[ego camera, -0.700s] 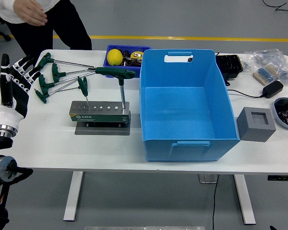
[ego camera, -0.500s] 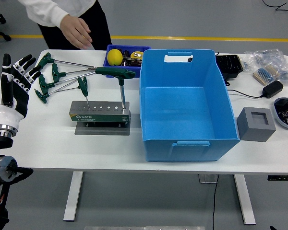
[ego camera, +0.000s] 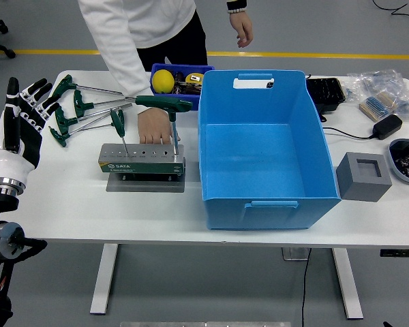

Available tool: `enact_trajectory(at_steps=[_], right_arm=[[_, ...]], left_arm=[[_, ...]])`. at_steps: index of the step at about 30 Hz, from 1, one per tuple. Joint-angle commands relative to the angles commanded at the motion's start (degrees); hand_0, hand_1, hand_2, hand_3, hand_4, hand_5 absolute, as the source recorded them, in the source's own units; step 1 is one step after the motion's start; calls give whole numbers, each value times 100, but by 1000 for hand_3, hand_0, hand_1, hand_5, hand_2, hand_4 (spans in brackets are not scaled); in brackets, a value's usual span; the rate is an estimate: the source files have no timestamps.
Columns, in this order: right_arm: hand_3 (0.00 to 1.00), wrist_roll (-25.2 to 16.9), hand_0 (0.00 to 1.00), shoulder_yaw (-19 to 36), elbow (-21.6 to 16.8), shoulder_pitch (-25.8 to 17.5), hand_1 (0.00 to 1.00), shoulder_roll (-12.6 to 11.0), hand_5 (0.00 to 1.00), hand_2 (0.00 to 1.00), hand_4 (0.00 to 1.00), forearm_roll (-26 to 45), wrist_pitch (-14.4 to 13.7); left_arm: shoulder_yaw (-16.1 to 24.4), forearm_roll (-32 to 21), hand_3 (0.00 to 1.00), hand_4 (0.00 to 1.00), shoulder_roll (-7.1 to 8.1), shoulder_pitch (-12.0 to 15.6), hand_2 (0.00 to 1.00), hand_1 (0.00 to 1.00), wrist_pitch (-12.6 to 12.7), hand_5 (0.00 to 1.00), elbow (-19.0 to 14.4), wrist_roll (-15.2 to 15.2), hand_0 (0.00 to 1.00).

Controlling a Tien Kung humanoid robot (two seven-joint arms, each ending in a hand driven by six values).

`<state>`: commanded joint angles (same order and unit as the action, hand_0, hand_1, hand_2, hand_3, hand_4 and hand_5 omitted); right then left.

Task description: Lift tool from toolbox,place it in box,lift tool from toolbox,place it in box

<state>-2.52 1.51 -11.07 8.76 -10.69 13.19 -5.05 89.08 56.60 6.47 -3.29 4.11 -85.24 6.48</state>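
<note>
A grey metal tool stand sits on the white table. Two green T-handle wrenches stand in it: a small one at its left and a large one at its right. Several more green-handled wrenches lie flat behind it to the left. The big blue box stands to the right and has nothing in it. My left hand is raised at the table's left edge, fingers spread and holding nothing. A person's hand rests on the table just behind the stand.
A small blue bin with a yellow ball sits behind the stand. Right of the box are a grey foam block, a black tray, a charger and bagged parts. The person stands at the far side.
The person has stepped to the right and reached one hand down onto the table behind the tool stand. My left hand has barely moved.
</note>
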Motion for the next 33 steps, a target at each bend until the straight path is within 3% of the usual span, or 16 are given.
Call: enact_trajectory(at_steps=[22,24,25,30,31,33], right_arm=[[718,4,733,10,0,-15,720,8,830,788,945,6,0],[718,5,733,15,0,-18,720,6,830,788,945,3,1],[717,6,734,17,1,-19,719,4,830,787,945,3,2],[717,10,734,11,3,-19,719,4,830,787,945,20,3],[716,12,733,10,3,-19,719,5,828,788,944,21,2],[716,15,733,-1,4,-16,719,5,828,788,944,28,2]], left_arm=[[-27,303,784,998,102,-33,871,814,-13,850,-37,16,846],[-38,482,784,998,134,-55,871,814,-8,850,-58,23,846],[-45,642,795,998,162,-81,891,837,-2,731,-80,30,856],[-162,1662,795,998,391,-301,891,837,8,731,-259,87,856],[-224,1886,826,998,465,-381,938,903,-5,588,-308,93,911],[-366,2370,826,998,614,-559,938,903,-45,588,-368,110,911]])
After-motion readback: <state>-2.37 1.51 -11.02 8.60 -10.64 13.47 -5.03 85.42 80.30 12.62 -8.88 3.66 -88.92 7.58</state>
